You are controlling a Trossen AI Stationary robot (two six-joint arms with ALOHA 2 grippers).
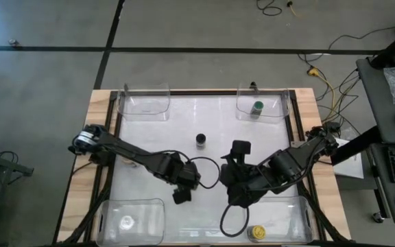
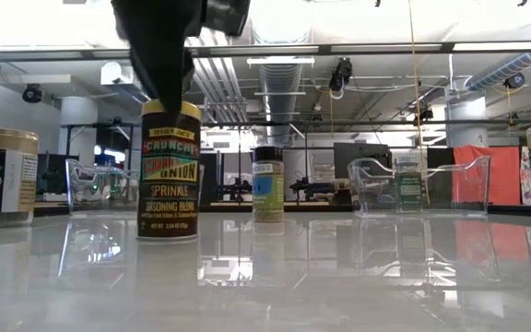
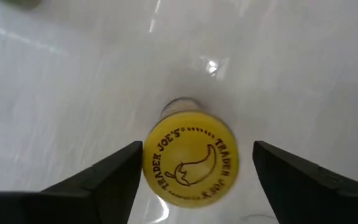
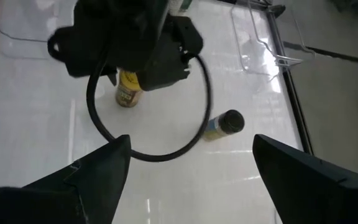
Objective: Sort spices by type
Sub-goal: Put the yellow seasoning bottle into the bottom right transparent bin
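One yellow-lidded spice jar [image 3: 190, 165] stands upright on the counter [image 1: 204, 123], directly beneath the left pincer [image 3: 194, 180], toward the counter's near edge and left of its middle. Its long axis points straight up between the two fingers, which stand apart on either side of the lid with bare gaps, holding nothing. The left arm is plainly the nearer one. The right pincer [image 4: 188, 180] hovers just beside it over the counter's middle, spread wide and empty.

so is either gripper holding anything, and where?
No. The left gripper is open astride the yellow-lidded jar, its fingers clear of the lid. The right gripper is open, empty.
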